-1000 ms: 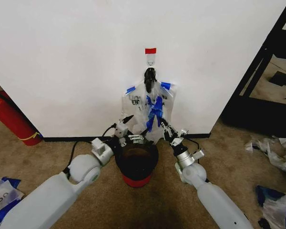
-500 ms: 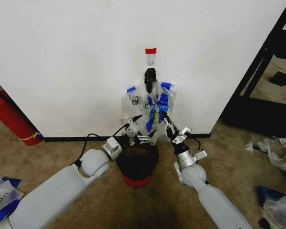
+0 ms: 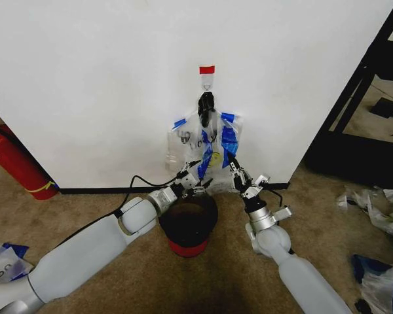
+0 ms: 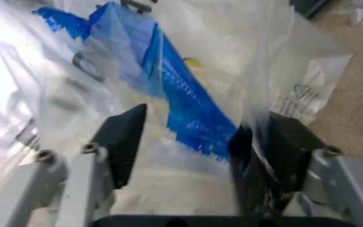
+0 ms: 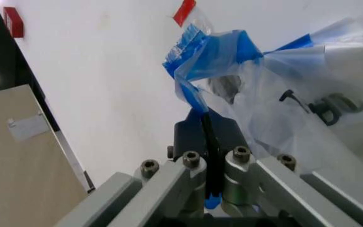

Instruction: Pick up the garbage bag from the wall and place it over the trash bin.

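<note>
Hanging from the small hook (image 3: 205, 84) on the wall (image 3: 105, 78), under the red tape strip (image 3: 206, 69), the garbage bag (image 3: 206, 147) is just above the trash bin (image 3: 187, 219) on the carpet. Our right end effector (image 3: 236, 173) is closed on a blue edge of the bag, as the right wrist view shows with the pads pressed together. Our left end effector (image 4: 194, 142) is open, its jaws standing on both sides of the plastic near the bag's lower part. We think the good way is to close the left one on one layer only, then lift both together so the handles come free of the hook without tearing the thin film.
</note>
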Robot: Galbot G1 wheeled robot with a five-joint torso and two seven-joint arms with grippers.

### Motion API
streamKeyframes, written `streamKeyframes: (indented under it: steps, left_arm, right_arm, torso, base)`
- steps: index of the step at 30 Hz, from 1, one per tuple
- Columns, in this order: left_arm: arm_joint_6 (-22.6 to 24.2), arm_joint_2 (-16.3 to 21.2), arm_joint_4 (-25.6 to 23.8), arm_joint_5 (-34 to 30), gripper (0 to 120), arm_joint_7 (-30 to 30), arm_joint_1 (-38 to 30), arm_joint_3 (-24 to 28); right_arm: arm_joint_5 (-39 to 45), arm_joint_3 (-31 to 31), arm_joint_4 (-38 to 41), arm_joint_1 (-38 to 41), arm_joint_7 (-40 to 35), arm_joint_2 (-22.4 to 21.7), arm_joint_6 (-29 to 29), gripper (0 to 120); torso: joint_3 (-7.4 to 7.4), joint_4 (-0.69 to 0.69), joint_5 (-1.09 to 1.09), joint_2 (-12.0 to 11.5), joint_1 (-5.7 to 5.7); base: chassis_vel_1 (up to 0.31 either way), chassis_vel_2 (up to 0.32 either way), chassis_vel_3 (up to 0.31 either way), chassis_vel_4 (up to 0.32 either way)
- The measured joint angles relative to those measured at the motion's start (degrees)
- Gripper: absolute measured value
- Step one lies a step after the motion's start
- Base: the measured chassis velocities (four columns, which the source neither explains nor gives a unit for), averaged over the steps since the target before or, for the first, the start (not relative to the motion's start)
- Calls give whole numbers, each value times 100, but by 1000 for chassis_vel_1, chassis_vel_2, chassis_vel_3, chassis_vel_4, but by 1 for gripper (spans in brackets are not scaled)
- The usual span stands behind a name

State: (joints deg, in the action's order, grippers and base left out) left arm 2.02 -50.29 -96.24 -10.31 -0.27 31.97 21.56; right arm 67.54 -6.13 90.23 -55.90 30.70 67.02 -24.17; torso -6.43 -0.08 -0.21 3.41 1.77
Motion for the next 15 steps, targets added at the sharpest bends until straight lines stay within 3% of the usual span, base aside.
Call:
streamKeyframes:
  steps: [9, 15]
  left_arm:
    - [78, 119, -308, -76, 32, -41, 69, -30]
    - [-87, 329, -852, -250, 54, 156, 338, -124]
  right_arm:
    - [-126, -86, -99, -27, 202, -32, -1, 0]
    - [-185, -152, -202, -59, 295, -34, -31, 0]
  torso:
    - [0, -2, 0, 0, 0]
    - [0, 0, 0, 0, 0]
  base:
    - [0, 0, 0, 0]
    - [0, 0, 0, 0]
